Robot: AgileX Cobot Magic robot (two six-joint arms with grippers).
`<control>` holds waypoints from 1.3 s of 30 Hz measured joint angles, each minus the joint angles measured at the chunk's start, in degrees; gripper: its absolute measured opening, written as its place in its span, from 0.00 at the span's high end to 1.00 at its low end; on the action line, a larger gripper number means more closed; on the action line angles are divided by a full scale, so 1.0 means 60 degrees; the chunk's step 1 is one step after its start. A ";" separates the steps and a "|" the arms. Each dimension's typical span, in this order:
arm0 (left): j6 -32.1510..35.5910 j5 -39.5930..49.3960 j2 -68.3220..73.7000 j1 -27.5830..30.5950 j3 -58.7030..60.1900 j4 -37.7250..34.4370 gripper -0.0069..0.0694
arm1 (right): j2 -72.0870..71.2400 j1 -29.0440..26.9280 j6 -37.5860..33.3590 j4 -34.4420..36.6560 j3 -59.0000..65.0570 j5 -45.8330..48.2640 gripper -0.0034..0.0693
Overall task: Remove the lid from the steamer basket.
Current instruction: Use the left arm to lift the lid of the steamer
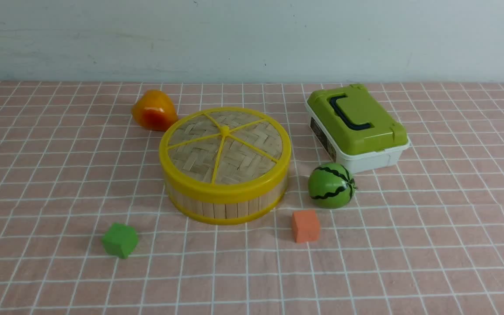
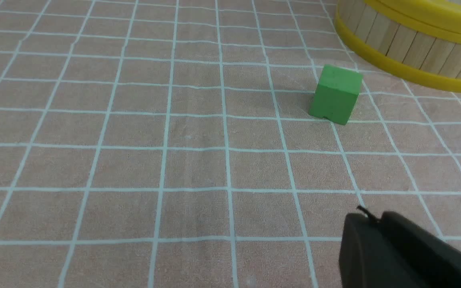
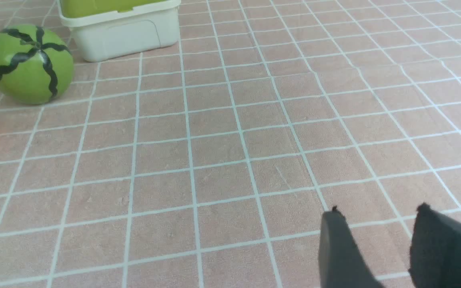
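1. Left end effector [image 2: 369, 219] hangs low over the bench [image 2: 134, 168] with its jaws pressed together, holding nothing; the right end effector [image 3: 378, 212] stands parted and empty.
2. The lid [image 1: 234, 159] sits closed on the steamer basket [image 1: 225, 209] mid-bench, well apart from both.
3. Step in hand, as judged: the approach, not yet begun.
4. The next move likely calls for one end effector, parted, to reach over the centre knob [image 1: 225, 130], pinch it and lift straight up.

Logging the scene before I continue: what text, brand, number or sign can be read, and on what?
Green-and-white box: dark label on its white side, print too blurred to read.
No text shows on the lid, the steamer basket or anything else.
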 joint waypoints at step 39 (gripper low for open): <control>0.0004 0.0009 0.0000 0.0000 0.0000 0.0000 0.81 | 0.0000 0.0000 0.0000 0.0000 0.0000 0.0000 0.62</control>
